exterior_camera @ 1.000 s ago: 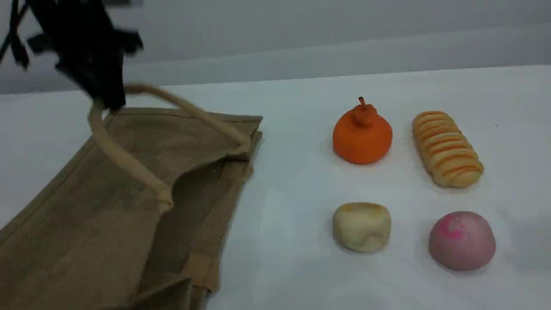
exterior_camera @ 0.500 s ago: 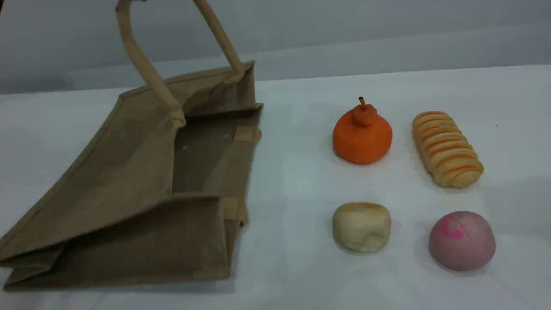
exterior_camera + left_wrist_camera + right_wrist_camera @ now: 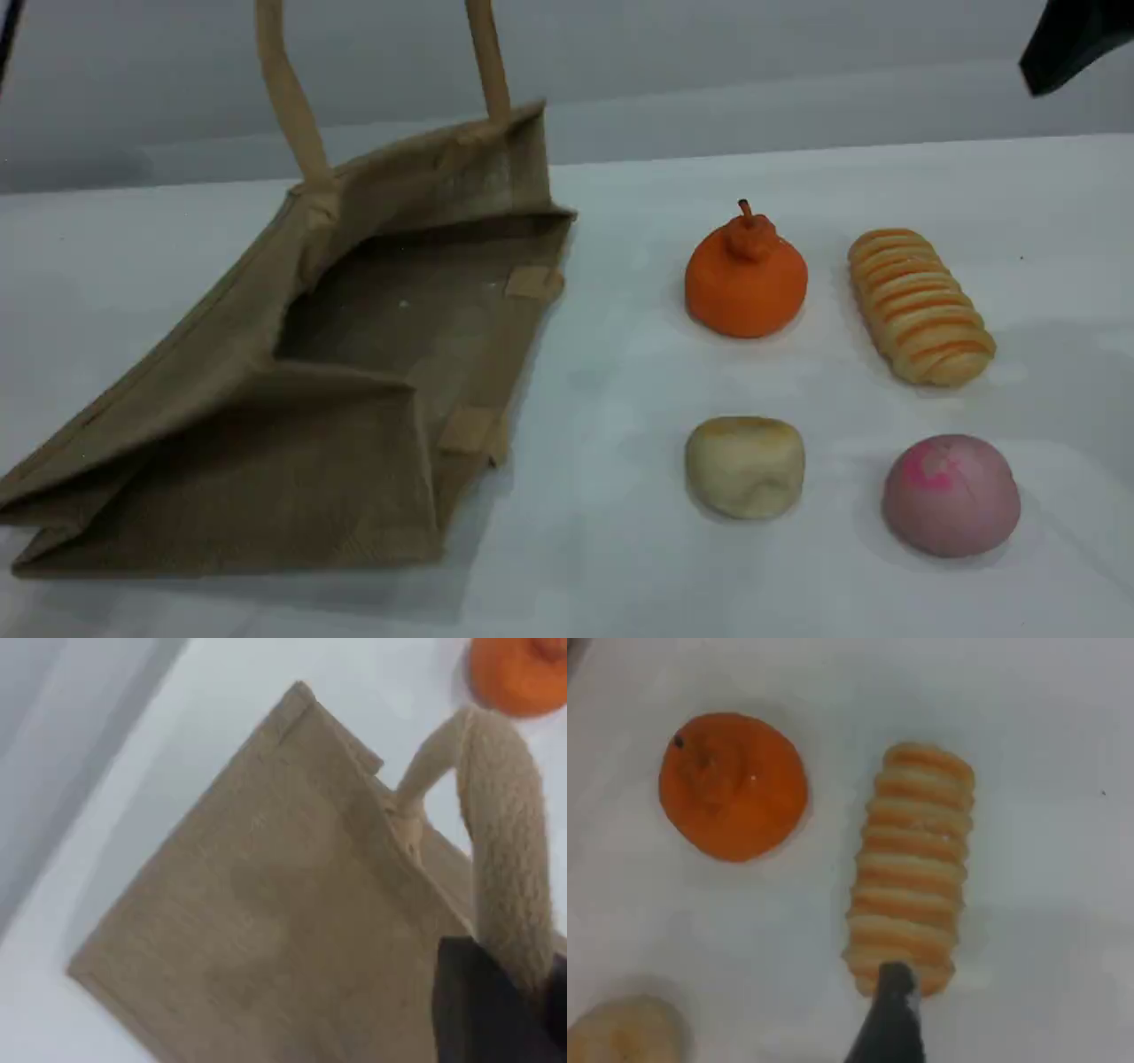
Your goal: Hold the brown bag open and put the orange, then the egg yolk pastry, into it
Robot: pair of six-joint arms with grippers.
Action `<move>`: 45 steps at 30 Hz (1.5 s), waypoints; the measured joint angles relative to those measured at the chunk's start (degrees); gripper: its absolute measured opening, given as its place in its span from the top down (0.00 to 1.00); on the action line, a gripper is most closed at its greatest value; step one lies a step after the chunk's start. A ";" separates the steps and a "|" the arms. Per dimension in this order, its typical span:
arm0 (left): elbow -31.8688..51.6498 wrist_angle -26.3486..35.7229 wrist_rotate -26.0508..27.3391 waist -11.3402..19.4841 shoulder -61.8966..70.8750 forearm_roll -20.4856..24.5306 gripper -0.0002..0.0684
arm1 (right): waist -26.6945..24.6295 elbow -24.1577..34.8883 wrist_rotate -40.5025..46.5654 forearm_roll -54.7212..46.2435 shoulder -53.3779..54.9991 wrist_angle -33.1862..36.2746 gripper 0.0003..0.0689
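Observation:
The brown bag [image 3: 266,425] lies on its side at the left, its upper wall pulled up so the mouth gapes toward the food. Its rope handle [image 3: 288,97] runs up out of the scene view. In the left wrist view the handle [image 3: 505,859] passes into my left gripper [image 3: 509,997], which is shut on it. The orange [image 3: 746,279] sits right of the bag, and the egg yolk pastry [image 3: 744,467] lies nearer the front. My right gripper [image 3: 893,1014] hovers open and empty above the loaf's near end, with the orange [image 3: 733,784] to its left.
A ridged orange-striped loaf [image 3: 920,306] lies right of the orange, and a pink dome bun [image 3: 951,494] sits right of the pastry. A dark part of the right arm [image 3: 1072,40] shows at the top right corner. The white table [image 3: 620,549] spreads around them.
The left gripper has risen out of the scene view with the handle, lifting the bag's upper wall and opening the mouth wider. The right arm has come in at the top right.

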 joint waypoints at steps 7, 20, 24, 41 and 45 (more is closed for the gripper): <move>-3.18 -0.17 7.55 0.00 -0.83 -2.62 0.87 | 0.00 -0.06 -7.35 7.31 2.22 -0.91 0.17; -3.18 -0.17 11.28 0.00 -1.93 -7.83 0.87 | 0.82 -0.06 -29.93 31.50 9.36 -2.74 0.17; -3.18 -0.17 11.53 0.00 -1.93 -7.58 0.87 | 2.68 -0.18 -38.73 40.46 13.24 -2.85 0.17; -3.18 -0.28 11.24 0.00 -1.93 -7.63 0.87 | 9.82 -9.12 -53.21 52.13 25.66 -9.63 0.17; -3.18 -0.28 11.24 0.00 -1.93 -7.63 0.87 | 9.82 -10.98 -53.27 52.18 27.58 -9.58 0.17</move>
